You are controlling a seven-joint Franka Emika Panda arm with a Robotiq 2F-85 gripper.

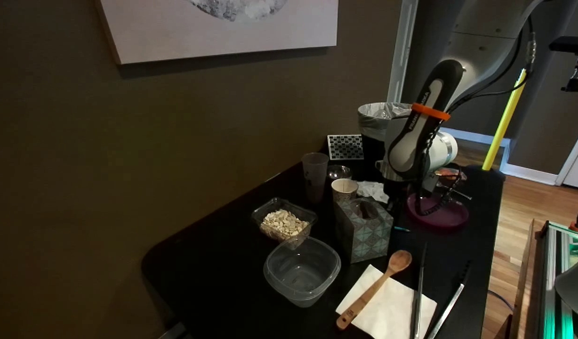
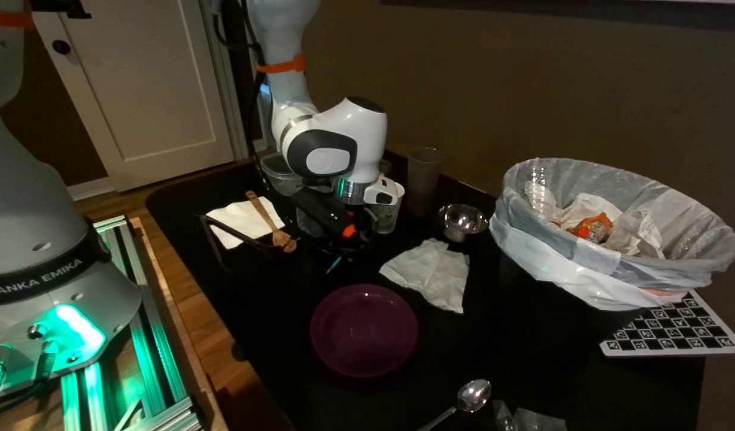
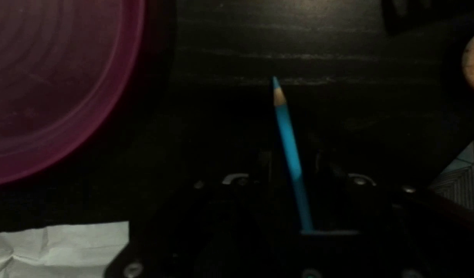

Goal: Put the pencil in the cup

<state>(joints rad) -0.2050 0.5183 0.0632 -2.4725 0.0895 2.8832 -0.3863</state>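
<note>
The blue wooden coloured pencil [image 3: 288,135] lies on the black tabletop [image 1: 232,268], directly below the black two-finger gripper [image 3: 292,161]. Front to rear, it shows a sharp blue point, a short cone of bare tan wood and a slim bright-blue barrel. The barrel darkens toward the rear, in the shadow of the gripper.

The fingers are spread, one on each side of the barrel, with a dark gap visible on both sides.

A shallow round purple plastic dish [image 2: 364,335] sits near the pencil, apart from it. On the pencil's opposite side stands a grey-and-teal patterned cardboard tissue box [image 1: 371,238]. Near this box I see a printed off-white paper cup [image 1: 341,196] and a tall translucent plastic cup [image 1: 314,181], both upright. The pencil is outside both cups.
</note>
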